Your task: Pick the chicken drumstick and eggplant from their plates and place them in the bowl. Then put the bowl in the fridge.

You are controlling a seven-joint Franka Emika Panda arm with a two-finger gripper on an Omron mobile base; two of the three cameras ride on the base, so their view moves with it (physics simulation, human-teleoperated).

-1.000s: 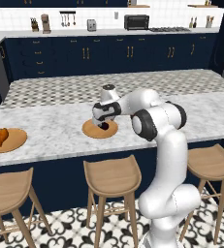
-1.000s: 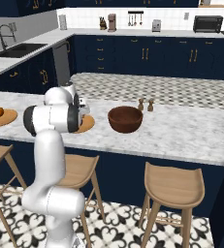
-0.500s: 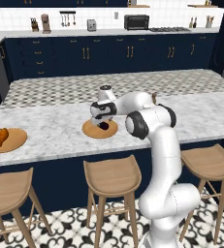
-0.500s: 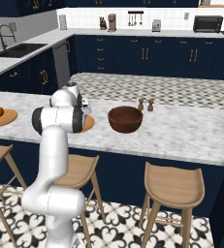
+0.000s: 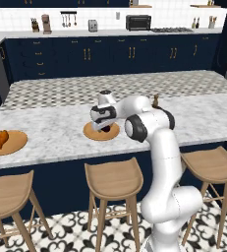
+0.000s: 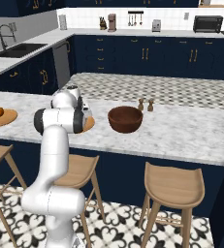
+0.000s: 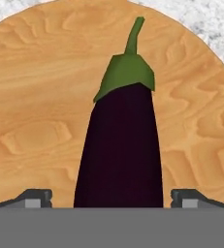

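A: Where does the eggplant (image 7: 120, 145) lie?

B: Flat on the nearer wooden plate (image 7: 36, 97), on the counter (image 5: 56, 130) in front of the stools, with its green cap and stem pointing away from the hand. In the hand view the dark body runs straight up the middle.

A: And the jaws?

B: The gripper (image 7: 111, 197) has its jaws spread wide, one fingertip (image 7: 36, 197) on each side of the eggplant, not yet touching it as far as I can tell. Nothing is held.

A: So how should the pick go?

B: I judge the hand is already well centred and low. The jaws should close across the thick body, below the cap, where the sides are nearly parallel. A smooth rounded skin could slip, so close squarely and lift straight up before swinging.

A: Where does it go after that?

B: To the dark wooden bowl (image 6: 125, 119), which stands on the same counter to the right of this plate, near a pair of small shakers (image 6: 146, 104).

A: And the chicken drumstick (image 5: 2, 137)?

B: It lies on the other plate (image 5: 7, 143), far to the left on the counter, well apart from the arm.
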